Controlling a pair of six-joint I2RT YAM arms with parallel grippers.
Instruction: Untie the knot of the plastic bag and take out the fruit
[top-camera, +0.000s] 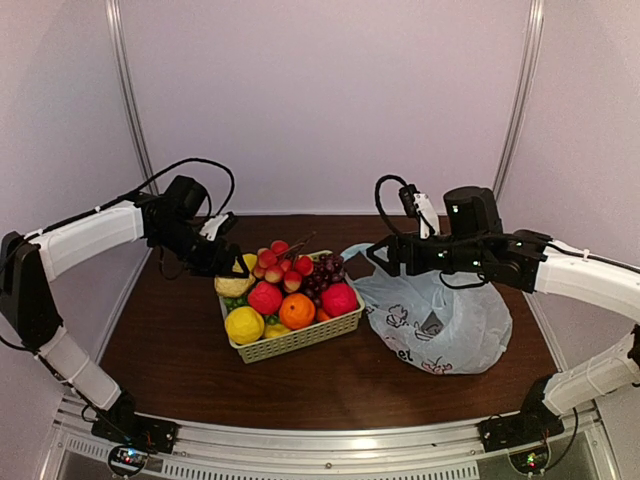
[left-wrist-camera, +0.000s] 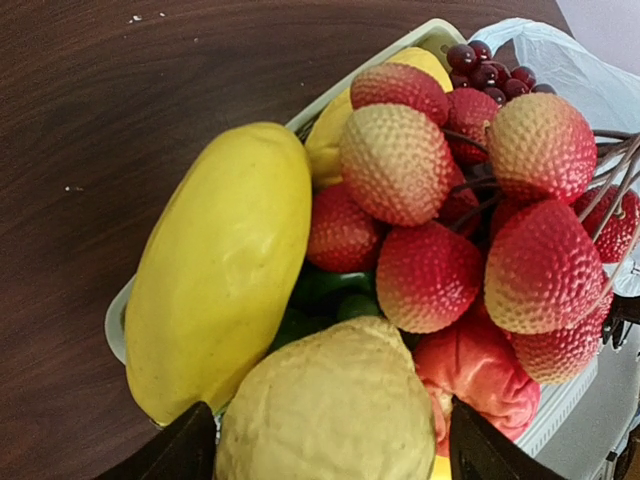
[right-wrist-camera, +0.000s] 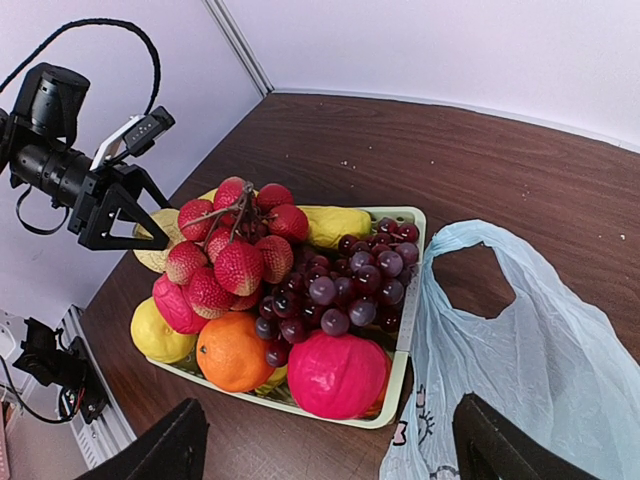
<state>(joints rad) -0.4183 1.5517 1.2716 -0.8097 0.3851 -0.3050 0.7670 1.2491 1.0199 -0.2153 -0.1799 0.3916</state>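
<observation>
The pale blue plastic bag (top-camera: 445, 320) lies slumped on the table to the right of the basket (top-camera: 300, 345), one handle (right-wrist-camera: 470, 235) standing as an open loop. No knot shows. The fruit fills the basket: a smooth yellow mango-like piece (left-wrist-camera: 220, 260), a lumpy lemon (left-wrist-camera: 330, 410), lychees (left-wrist-camera: 430, 200), grapes (right-wrist-camera: 350, 280), an orange (right-wrist-camera: 232, 350). My left gripper (top-camera: 225, 265) hangs over the basket's back left corner, open, its fingertips on either side of the lemon with a small gap. My right gripper (top-camera: 378, 258) hovers open above the bag's handle and the basket's right edge, holding nothing.
The basket's pale green rim (right-wrist-camera: 400, 385) almost touches the bag (right-wrist-camera: 520, 340). Dark brown tabletop (top-camera: 170, 340) lies left of and in front of the basket. White walls close in the back and sides, and a metal rail (top-camera: 330, 440) runs along the near edge.
</observation>
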